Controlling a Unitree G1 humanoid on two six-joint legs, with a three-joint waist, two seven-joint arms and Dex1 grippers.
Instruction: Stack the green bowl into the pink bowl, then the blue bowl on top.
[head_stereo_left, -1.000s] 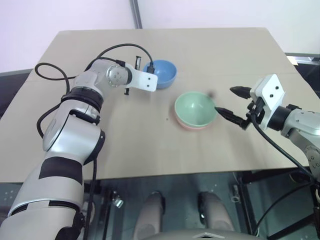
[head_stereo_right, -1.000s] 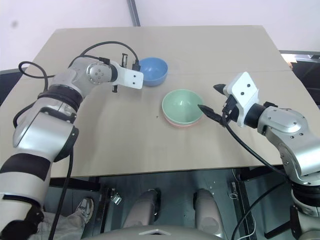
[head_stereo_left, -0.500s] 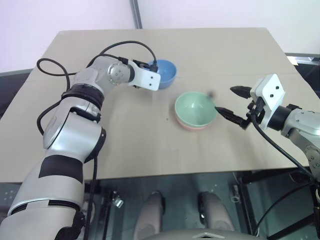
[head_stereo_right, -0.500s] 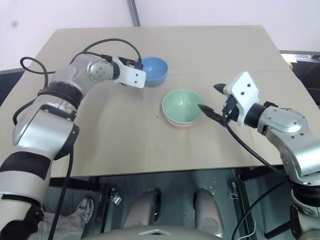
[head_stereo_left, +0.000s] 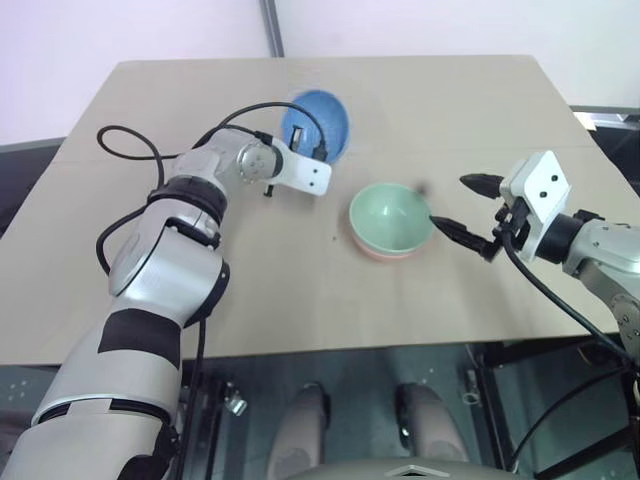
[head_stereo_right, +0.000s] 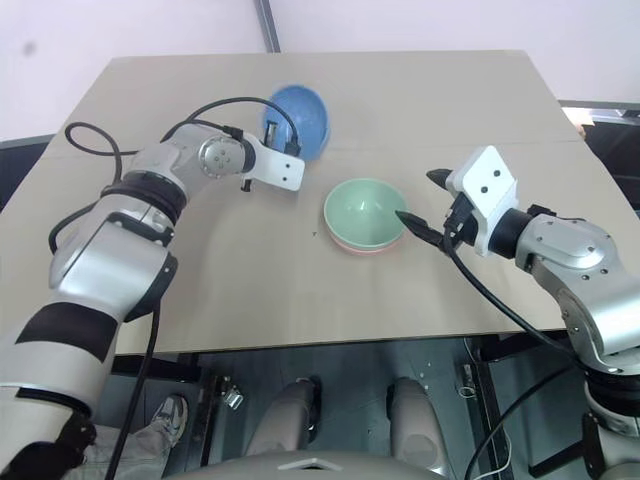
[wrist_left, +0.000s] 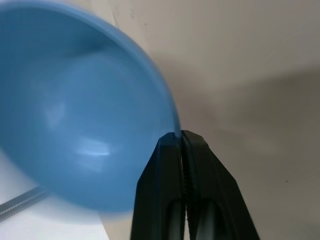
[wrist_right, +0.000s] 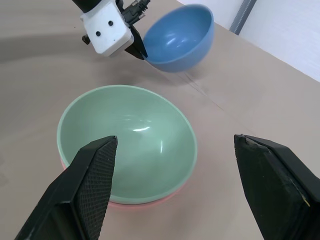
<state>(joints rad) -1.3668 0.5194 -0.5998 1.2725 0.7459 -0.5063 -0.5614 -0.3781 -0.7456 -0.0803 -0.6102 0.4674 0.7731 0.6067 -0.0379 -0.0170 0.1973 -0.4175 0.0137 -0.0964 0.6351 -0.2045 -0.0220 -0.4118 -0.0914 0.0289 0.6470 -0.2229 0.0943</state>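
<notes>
Lifted off the table (head_stereo_left: 480, 110) and tilted since a second ago, the blue bowl (head_stereo_left: 318, 122) is held by its rim in the clenched left gripper (wrist_left: 181, 142). Toward the right, the green bowl (head_stereo_left: 391, 217) is nested in the pink bowl (head_stereo_left: 385, 253). The right gripper (head_stereo_left: 466, 206) is spread open beside them.

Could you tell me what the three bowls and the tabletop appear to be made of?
The blue bowl, green bowl and pink bowl look like smooth, glossy moulded plastic, possibly melamine: uniform colour, thin rims and soft light highlights inside. Glazed ceramic cannot be ruled out. The table looks like a matte beige laminate or painted board: flat, even colour, no grain and no reflections.
</notes>
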